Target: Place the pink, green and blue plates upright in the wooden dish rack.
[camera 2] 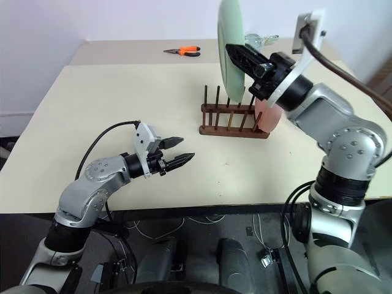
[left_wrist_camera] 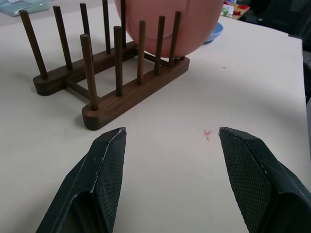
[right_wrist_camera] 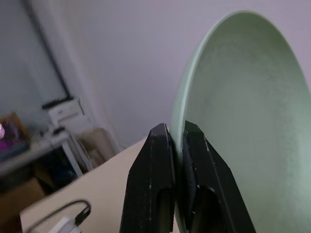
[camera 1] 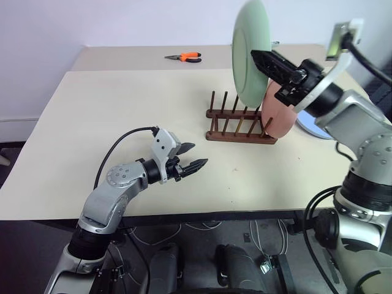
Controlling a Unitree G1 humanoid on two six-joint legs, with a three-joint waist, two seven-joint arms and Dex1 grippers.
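My right gripper (camera 1: 257,56) is shut on the rim of the green plate (camera 1: 250,52), holding it upright in the air just above the wooden dish rack (camera 1: 236,125). The pink plate (camera 1: 277,119) stands upright between the pegs at the rack's right end. Behind my right arm the blue plate (camera 1: 309,128) lies flat on the table, mostly hidden. My left gripper (camera 1: 197,154) hovers open and empty over the table, in front of the rack and to its left. In the left wrist view the rack (left_wrist_camera: 121,92) and the pink plate (left_wrist_camera: 170,24) lie ahead of the open fingers (left_wrist_camera: 104,165).
Orange-handled pliers (camera 1: 185,57) lie far back on the beige table (camera 1: 92,122). The rack's left slots stand free. The table's front edge (camera 1: 184,214) runs just below my left arm.
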